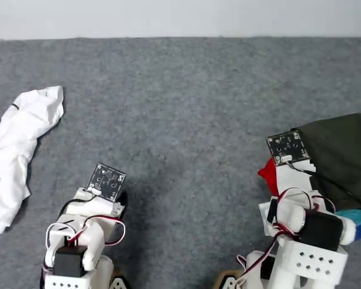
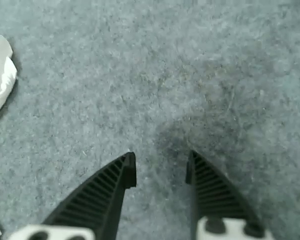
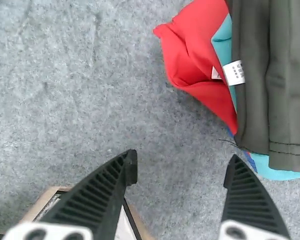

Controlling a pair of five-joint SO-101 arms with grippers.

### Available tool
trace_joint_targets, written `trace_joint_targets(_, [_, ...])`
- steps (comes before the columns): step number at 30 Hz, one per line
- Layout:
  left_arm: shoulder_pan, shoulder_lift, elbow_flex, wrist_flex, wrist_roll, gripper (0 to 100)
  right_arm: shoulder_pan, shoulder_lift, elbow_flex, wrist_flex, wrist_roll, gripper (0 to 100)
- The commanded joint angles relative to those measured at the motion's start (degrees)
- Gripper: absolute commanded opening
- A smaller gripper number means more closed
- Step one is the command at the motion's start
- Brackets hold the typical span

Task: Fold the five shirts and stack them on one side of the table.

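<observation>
Fabric lay at both side edges of the grey surface [image 1: 186, 102]. I saw the white shirt [image 1: 18, 150] crumpled and unfolded against the left edge. At the right edge, the dark green shirt [image 1: 343, 150] lay flat on top, with the red shirt [image 3: 195, 60] and a teal shirt [image 3: 232, 45] poking out beneath it. My left claw [image 2: 160, 172] hung empty over bare surface near the front edge, jaws parted moderately. My right claw [image 3: 182, 172] gaped wide and empty, just beside the red shirt's corner.
</observation>
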Motion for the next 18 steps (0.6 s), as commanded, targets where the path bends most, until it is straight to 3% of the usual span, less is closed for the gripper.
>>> trace_joint_targets(1, [-0.44,-0.26,1.45,-0.79,-0.53,17,-0.66,-0.48,-0.26,0.04,0.53,28.4])
trace_joint_targets(5, [-0.35,-0.26,8.04,-2.46,-0.53,17,-0.66,-0.48,-0.26,0.04,0.53,28.4])
trace_joint_targets(18, [0.18,-0.26,7.96,0.09,-0.53,17,-3.21,-0.48,-0.26,0.04,0.53,28.4])
